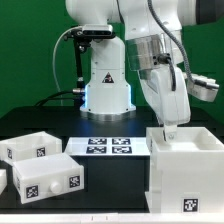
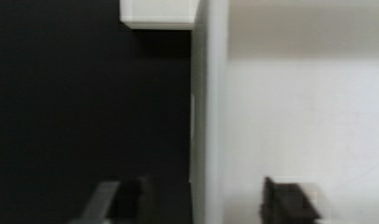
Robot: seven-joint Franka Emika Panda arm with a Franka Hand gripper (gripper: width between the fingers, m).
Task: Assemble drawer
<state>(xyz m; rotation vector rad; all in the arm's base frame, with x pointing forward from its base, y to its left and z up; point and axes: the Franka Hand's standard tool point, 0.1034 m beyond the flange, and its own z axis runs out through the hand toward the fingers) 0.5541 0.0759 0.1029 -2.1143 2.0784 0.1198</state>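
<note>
The drawer's large white cube housing (image 1: 187, 163) stands at the exterior view's right, open at the top, with a tag on its front. My gripper (image 1: 168, 130) hangs at its far-left top corner. In the wrist view the gripper (image 2: 200, 200) is open, one finger (image 2: 118, 200) outside over the black table, the other (image 2: 289, 200) inside over the housing, straddling its wall (image 2: 207, 110) without touching it. Two small white knobbed drawer boxes (image 1: 49, 177) (image 1: 30, 146) lie at the exterior view's left.
The marker board (image 1: 108, 146) lies flat in the middle, behind the boxes. The robot's white base (image 1: 106, 80) stands behind it. A small white piece (image 2: 161, 12) shows at the wrist view's edge. A green wall stands at the back.
</note>
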